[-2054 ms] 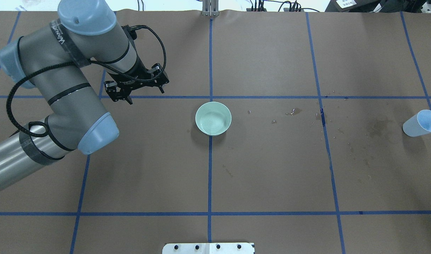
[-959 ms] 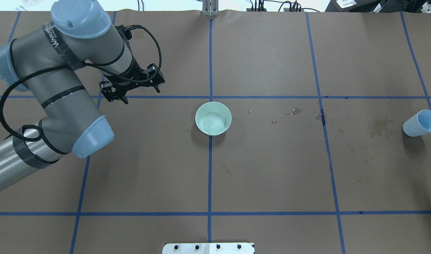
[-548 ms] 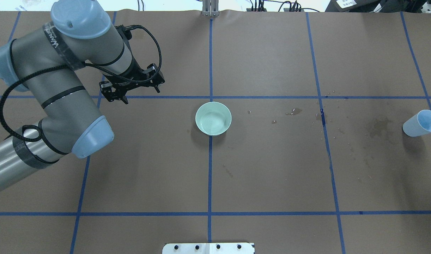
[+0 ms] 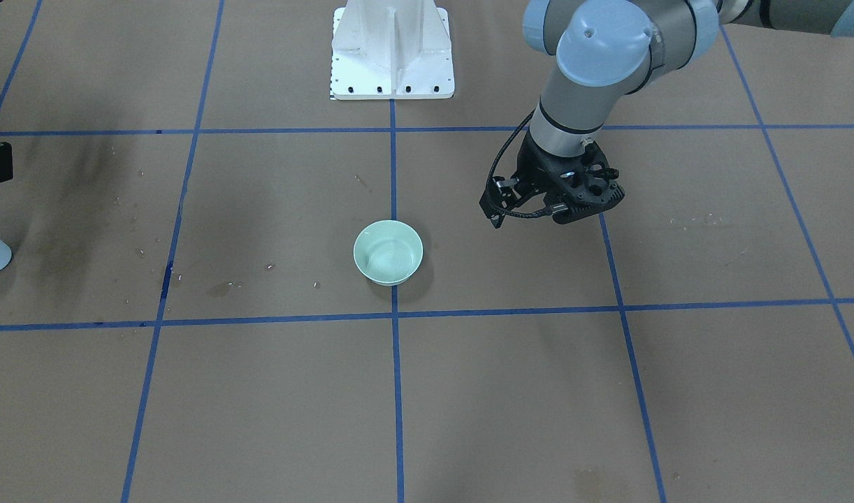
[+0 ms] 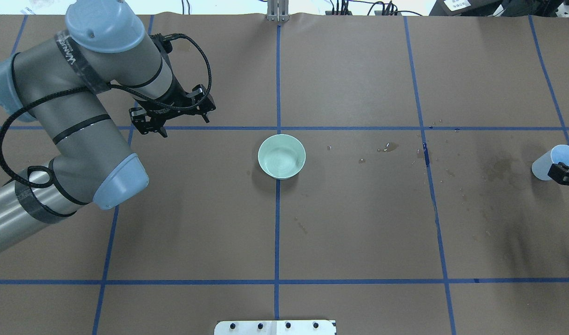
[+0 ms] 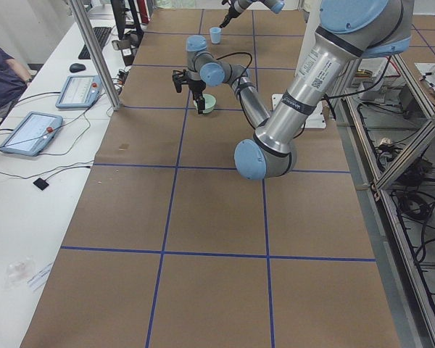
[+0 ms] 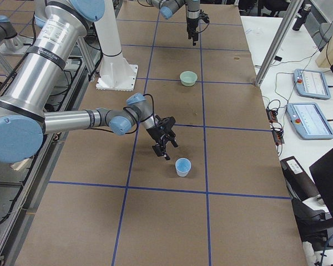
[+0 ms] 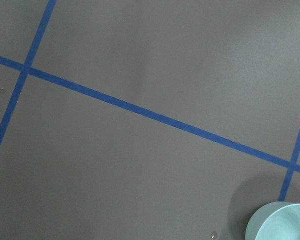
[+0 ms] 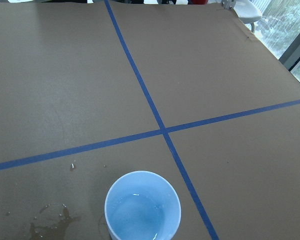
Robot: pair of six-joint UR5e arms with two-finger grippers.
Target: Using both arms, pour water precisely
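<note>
Bowl [image 4: 388, 251]: front view, at table centre, well apart from left gripper [image 4: 556, 208], whose fingers are spread and empty.
Cup [image 5: 543, 166]: overhead view, right gripper [image 5: 565, 173] just beside it; this one is also spread; a bump may tip the Cup.
Water [image 9: 140, 212]: right wrist view, inside the Cup; a tilted grasp may spill it.

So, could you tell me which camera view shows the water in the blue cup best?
Right wrist-mounted: it looks down into the blue cup, glints revealing water. Elsewhere the cup is tiny or absent.
</note>
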